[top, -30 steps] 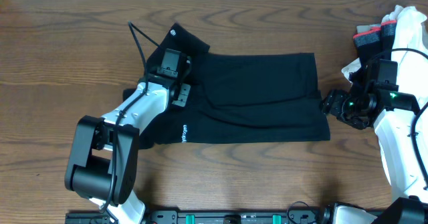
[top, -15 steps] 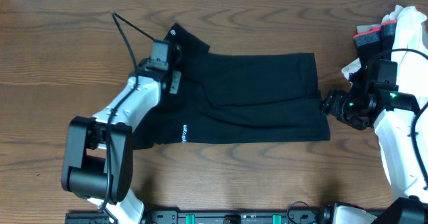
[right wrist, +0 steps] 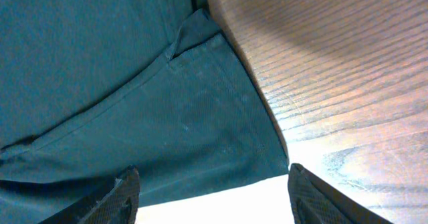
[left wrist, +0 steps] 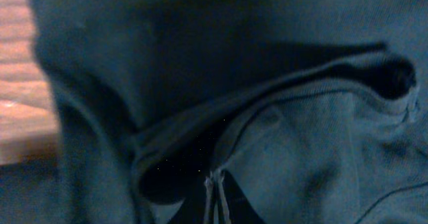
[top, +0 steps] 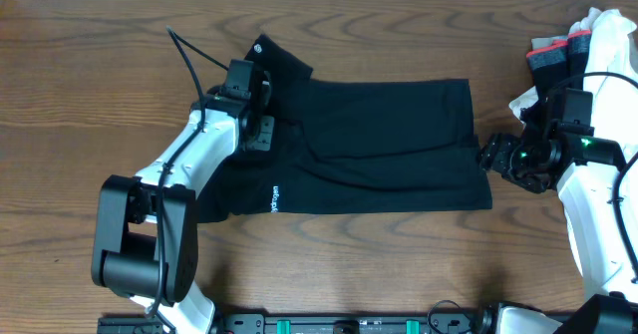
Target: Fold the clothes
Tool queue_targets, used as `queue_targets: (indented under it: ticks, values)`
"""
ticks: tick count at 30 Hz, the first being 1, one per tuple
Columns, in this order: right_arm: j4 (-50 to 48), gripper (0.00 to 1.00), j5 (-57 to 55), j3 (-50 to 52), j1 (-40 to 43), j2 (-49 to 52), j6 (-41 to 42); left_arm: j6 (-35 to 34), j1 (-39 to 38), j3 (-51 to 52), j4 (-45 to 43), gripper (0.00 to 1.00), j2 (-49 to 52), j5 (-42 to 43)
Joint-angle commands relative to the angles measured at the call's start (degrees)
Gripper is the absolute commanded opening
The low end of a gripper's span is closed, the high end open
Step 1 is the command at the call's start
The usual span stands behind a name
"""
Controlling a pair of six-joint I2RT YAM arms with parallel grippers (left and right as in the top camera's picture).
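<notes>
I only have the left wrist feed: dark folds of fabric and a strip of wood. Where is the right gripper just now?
Observer: The right gripper hangs open at the right edge of the black short-sleeved T-shirt, near its lower corner, holding nothing.
Operator: Any other clothes on the table?
Observer: Yes, a black garment with a grey-and-red band and a white cloth lie at the brown wooden table's far right edge, apart from the T-shirt.

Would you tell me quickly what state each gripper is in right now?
Left gripper: cannot be told; it sits close against the black T-shirt, fingers unclear.
Right gripper: open, holding nothing, above the T-shirt's edge.
</notes>
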State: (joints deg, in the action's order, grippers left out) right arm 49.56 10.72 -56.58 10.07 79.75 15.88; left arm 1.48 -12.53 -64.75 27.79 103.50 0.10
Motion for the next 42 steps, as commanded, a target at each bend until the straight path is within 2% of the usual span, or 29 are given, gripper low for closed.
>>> queue_targets:
  ticks: [1,5,9,13,15,17,20,25,29,33,34,38,42]
  values:
    - [-0.1,0.69,0.3,-0.4,0.5,-0.3,0.0,1.5,0.0,2.7,-4.8,0.07,0.8,1.8]
    - [0.0,0.69,0.3,-0.4,0.5,-0.3,0.0,3.2,0.1,2.7,-9.8,0.06,2.8,1.6]
    - [0.2,0.69,0.3,-0.4,0.5,-0.3,0.0,3.2,0.9,2.5,-14.1,0.06,3.7,-3.0]
    - [0.8,0.69,0.3,-0.4,0.5,-0.3,-0.1,3.1,2.5,-2.1,-12.0,0.07,2.0,-4.2]
    - [1.0,0.69,0.3,-0.4,0.5,-0.3,-0.1,2.1,3.4,-5.9,-8.3,0.08,0.3,-4.2]
    - [1.0,0.70,0.3,-0.4,0.5,-0.3,-0.1,1.2,3.8,-9.4,-3.9,0.15,-1.2,-4.2]
    - [1.6,0.72,0.3,-0.4,0.5,-0.3,-0.1,-0.5,4.1,-14.1,6.2,0.35,-4.4,-4.2]
    - [3.3,0.73,0.3,-0.4,0.5,-0.3,-1.5,-6.6,4.1,-15.2,21.8,0.44,-9.3,-2.1]
    - [4.2,0.74,0.3,-0.4,0.5,-0.3,-2.4,-16.8,4.5,-14.9,33.3,0.43,-9.9,-2.1]
    - [5.2,0.74,0.3,-0.4,0.5,-0.3,-2.7,-25.4,7.0,-11.0,37.8,0.43,-9.9,-2.1]
    - [5.5,0.74,0.3,-0.4,0.5,-0.3,-2.7,-26.1,7.9,-9.7,38.0,0.43,-9.9,-2.0]
    - [6.0,0.75,0.3,-0.4,0.5,-0.3,-2.8,-27.1,12.7,-4.1,37.8,0.26,-9.9,-0.4]
    - [5.9,0.75,0.3,-0.4,0.5,-0.3,-3.1,-26.6,16.9,-0.6,35.9,0.25,-9.9,4.2]
